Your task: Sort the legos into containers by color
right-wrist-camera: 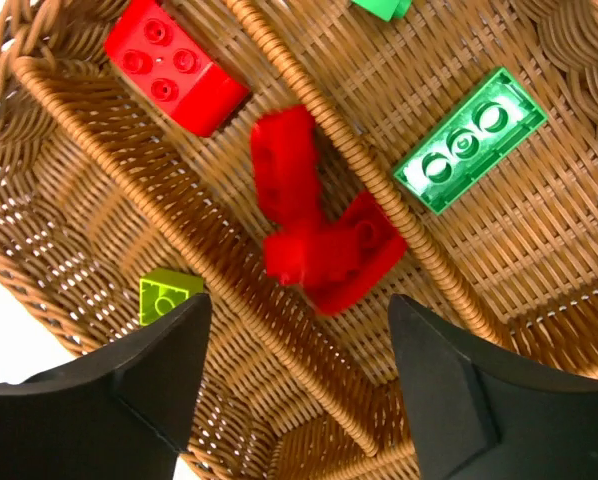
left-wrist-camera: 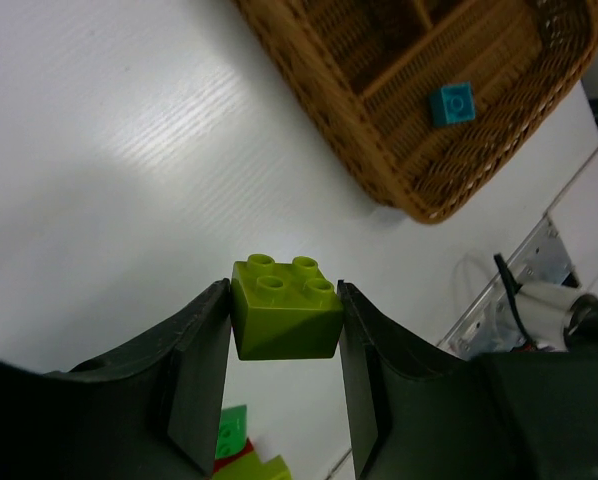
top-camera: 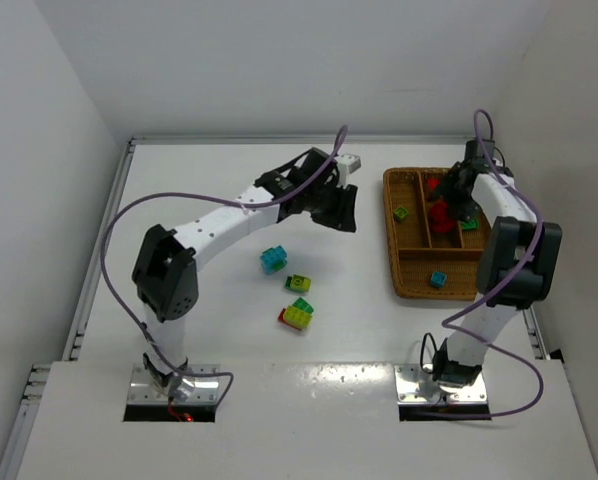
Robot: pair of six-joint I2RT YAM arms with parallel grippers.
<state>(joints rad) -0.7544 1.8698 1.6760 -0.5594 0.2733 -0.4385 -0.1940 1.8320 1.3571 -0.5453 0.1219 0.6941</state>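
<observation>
My left gripper [left-wrist-camera: 284, 335] is shut on a yellow-green lego [left-wrist-camera: 284, 312] and holds it above the table, left of the wicker tray [top-camera: 391, 235]. My right gripper [right-wrist-camera: 297, 335] is open and empty over the tray's middle compartment, above a blurred clump of red legos [right-wrist-camera: 319, 235]. Another red lego [right-wrist-camera: 174, 65] lies in the same compartment. A green flat lego [right-wrist-camera: 469, 140] lies in the right compartment and a yellow-green lego [right-wrist-camera: 167, 295] in the left one. A cyan lego [left-wrist-camera: 450, 103] lies in the tray's near compartment. A cyan lego [top-camera: 273, 259], a small green one [top-camera: 298, 283] and a red, yellow-green and green stack [top-camera: 297, 314] lie on the table.
The tray stands at the right of the table, close to the right wall. The right arm [top-camera: 509, 250] reaches over its right side. A cable and a metal rail [left-wrist-camera: 519, 290] lie beyond the tray's near corner.
</observation>
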